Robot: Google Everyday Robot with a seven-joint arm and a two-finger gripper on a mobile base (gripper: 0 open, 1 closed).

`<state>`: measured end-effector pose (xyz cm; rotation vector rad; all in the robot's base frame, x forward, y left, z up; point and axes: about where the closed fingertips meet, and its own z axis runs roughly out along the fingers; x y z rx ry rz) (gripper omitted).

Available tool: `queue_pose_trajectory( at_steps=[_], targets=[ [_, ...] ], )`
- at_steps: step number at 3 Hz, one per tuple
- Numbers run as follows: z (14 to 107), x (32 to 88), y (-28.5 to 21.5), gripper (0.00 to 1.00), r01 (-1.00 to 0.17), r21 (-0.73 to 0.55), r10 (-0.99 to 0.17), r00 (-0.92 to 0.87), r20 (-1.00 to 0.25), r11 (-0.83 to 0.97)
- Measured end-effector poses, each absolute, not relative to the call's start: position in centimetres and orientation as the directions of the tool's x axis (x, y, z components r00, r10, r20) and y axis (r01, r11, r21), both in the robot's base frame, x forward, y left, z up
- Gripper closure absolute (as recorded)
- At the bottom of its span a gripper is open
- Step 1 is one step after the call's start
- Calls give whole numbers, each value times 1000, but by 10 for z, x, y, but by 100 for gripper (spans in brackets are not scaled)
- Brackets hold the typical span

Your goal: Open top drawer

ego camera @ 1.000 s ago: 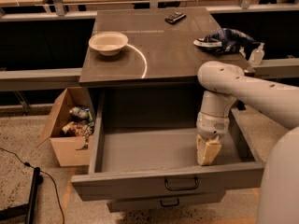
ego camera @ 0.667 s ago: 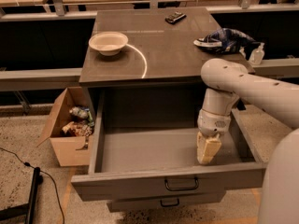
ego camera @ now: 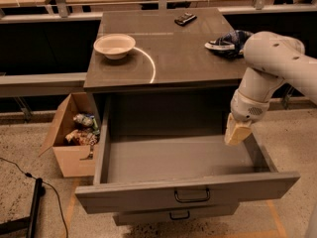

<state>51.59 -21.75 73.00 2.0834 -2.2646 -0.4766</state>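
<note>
1. The single white arm (ego camera: 285,66) enters from the right edge of the camera view, and its thick upper link slants up and leftward to a large rounded elbow joint (ego camera: 267,46).
2. From that joint the forearm (ego camera: 260,83) drops down and slightly left, narrowing into a short cylindrical wrist (ego camera: 247,109).
3. The gripper (ego camera: 237,132) hangs directly below the wrist, right of centre and about mid-height in the view.
4. It points downward, tilted a little leftward, and its tan end is the arm's lowest point.
</note>
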Motion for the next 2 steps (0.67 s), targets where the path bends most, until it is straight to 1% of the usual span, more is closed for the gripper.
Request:
queue_pose_trajectory(
  at_steps=[1, 2],
  targets=[
    [730, 519, -218, 83, -971, 231, -977, -106, -184, 62],
    [728, 521, -217, 59, -972, 226, -977, -106, -186, 63]
  ],
)
